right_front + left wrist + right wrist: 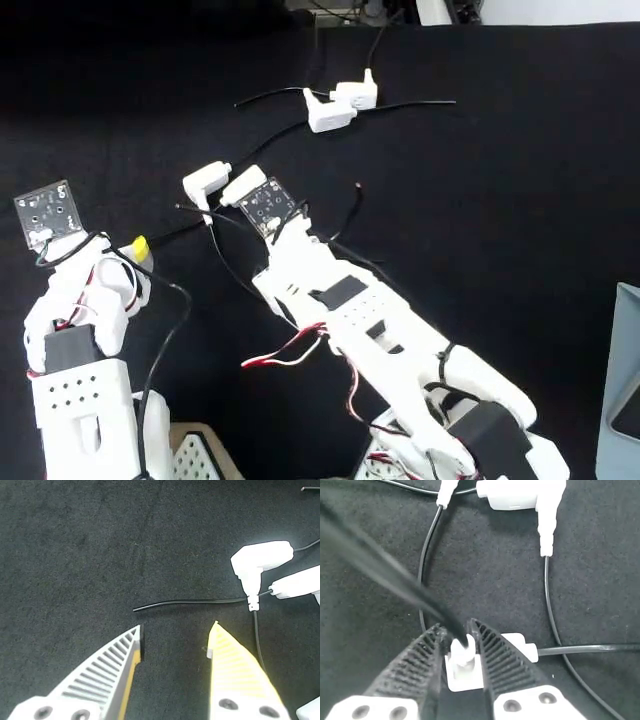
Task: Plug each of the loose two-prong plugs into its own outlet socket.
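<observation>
My right gripper [456, 631] has its black fingers shut on a small white plug [463, 661], whose black cord runs up between them. The plug's other end shows just beside them, its cable trailing away. In the high view the held plug [244, 185] is hidden under the right gripper, and two others lie at mid-table in front of the right arm. Two more white plug bodies [330, 112] [356, 93] lie together farther back. My left gripper [176, 628] hovers open over bare cloth, short of a white plug [260, 560]; its yellow fingertip [140, 245] is the right one.
Thin black cables [275, 95] snake over the black cloth between the plugs, and one cable [190, 601] lies just ahead of the left gripper. A grey-blue container [625, 380] stands at the right edge.
</observation>
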Action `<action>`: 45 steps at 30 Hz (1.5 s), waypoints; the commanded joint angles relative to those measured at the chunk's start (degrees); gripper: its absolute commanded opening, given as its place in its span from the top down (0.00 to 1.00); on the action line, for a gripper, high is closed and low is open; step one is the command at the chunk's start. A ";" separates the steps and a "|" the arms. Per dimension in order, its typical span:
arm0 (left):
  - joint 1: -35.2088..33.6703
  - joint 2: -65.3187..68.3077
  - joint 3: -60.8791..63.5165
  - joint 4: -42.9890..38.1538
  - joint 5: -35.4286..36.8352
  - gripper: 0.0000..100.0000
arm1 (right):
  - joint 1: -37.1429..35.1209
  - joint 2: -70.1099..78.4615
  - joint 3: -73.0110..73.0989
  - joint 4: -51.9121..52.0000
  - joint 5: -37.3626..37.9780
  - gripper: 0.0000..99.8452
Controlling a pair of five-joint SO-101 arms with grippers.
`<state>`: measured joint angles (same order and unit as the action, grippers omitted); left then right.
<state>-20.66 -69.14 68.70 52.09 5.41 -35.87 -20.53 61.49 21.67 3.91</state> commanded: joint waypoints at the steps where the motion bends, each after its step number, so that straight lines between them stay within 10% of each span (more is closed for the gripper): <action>1: -0.04 -0.88 -0.22 -1.14 0.26 0.78 | -0.62 0.66 -0.75 -0.09 -0.35 0.99; 45: 3.21 -1.32 1.01 -1.14 -2.11 0.78 | -0.62 -9.19 10.33 -2.81 7.65 0.98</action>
<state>-18.20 -69.67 70.02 52.09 3.74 -36.13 -30.20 72.31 17.10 11.30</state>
